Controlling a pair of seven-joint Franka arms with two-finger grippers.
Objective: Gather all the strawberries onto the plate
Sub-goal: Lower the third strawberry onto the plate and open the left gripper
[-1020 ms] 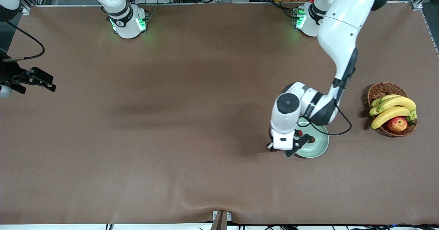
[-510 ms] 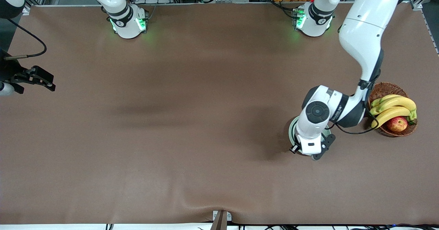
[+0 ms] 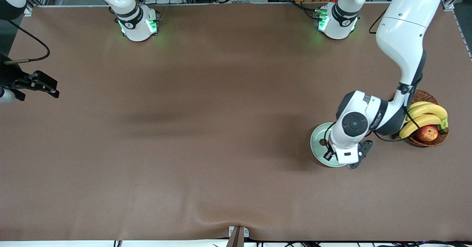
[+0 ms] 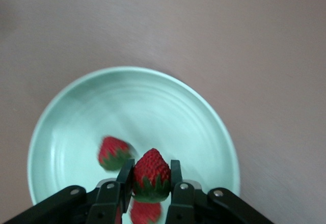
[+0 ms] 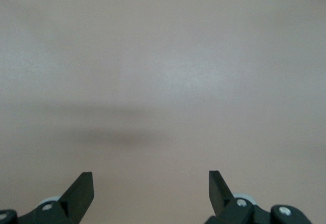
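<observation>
Left hand [image 4: 151,196] hovers over the plate [image 4: 204,117], pinching the last strawberry [image 4: 151,175]; two lie inside. Next: release. Right hand [image 5: 151,191] waits, wide apart.

We read no text anywhere; the left arm [image 3: 376,116] carries light lettering on its wrist, just beside the basket [image 3: 413,96], too small to make out.

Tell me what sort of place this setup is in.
Most likely a robotics lab. Two white arms are bolted along one edge of a table covered in plain brown cloth, with aluminium framing and cables past that edge. The props look staged: a plate holding strawberries and a wicker basket of fruit.
</observation>
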